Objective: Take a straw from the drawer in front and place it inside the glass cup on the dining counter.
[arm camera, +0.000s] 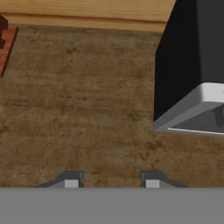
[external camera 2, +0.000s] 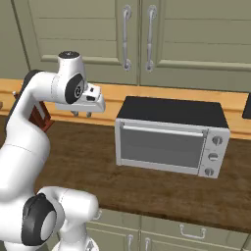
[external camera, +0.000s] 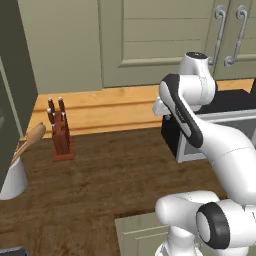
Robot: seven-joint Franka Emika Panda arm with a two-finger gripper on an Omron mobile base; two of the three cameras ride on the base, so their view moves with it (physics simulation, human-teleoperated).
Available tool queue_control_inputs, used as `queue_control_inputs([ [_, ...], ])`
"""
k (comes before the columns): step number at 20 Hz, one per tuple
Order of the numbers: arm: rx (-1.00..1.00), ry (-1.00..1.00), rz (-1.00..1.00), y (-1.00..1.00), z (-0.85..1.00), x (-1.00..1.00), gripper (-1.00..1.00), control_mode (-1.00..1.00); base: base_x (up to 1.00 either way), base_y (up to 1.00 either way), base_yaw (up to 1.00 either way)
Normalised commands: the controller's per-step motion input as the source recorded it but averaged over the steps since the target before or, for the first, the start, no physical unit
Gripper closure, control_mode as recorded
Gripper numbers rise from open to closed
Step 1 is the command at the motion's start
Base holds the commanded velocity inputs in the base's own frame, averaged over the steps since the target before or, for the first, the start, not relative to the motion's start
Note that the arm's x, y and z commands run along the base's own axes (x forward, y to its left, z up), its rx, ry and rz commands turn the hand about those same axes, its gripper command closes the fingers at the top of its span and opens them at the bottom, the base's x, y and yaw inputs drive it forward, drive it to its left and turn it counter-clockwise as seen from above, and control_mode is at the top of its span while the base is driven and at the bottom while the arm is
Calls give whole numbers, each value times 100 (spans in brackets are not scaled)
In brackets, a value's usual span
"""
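Above the dark brown counter, well forward of its back edge, the gripper hangs pointing downward with nothing between its fingers; in the hand view the two fingertips stand apart, with bare wood grain showing in the gap. Just beside the gripper, toward the counter's right part, sits a toaster oven with a black top, silver frame, glass door and three knobs down its right side. It stands close to the back edge, where a lighter wooden ledge runs along the wall.

Toward the left part of the counter, a reddish-brown knife block with dark handles stands near the back edge, a little in front of the ledge. Farther left, at the counter's left end, a white utensil holder carries a wooden spoon that leans up to the right.

Behind the ledge rise tall sage-green cabinet doors with long curved silver handles. Below the counter's front edge, the green front of a drawer with a small silver bar handle shows in the right base view; it looks closed, flush with its neighbours, so the straw cannot be seen. A pale green panel also shows under the front edge in the left base view, partly hidden by the arm
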Motion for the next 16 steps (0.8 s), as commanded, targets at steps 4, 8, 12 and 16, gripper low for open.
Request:
queue_control_inputs([
  [4,0,0,0,0,0,0,-100,100,-30,0,0],
  [8,0,0,0,0,0,0,-100,100,-100,-3,0],
  [12,0,0,0,0,0,0,-100,100,-75,-45,11],
  [16,0,0,0,0,0,0,-100,100,-13,-94,44],
])
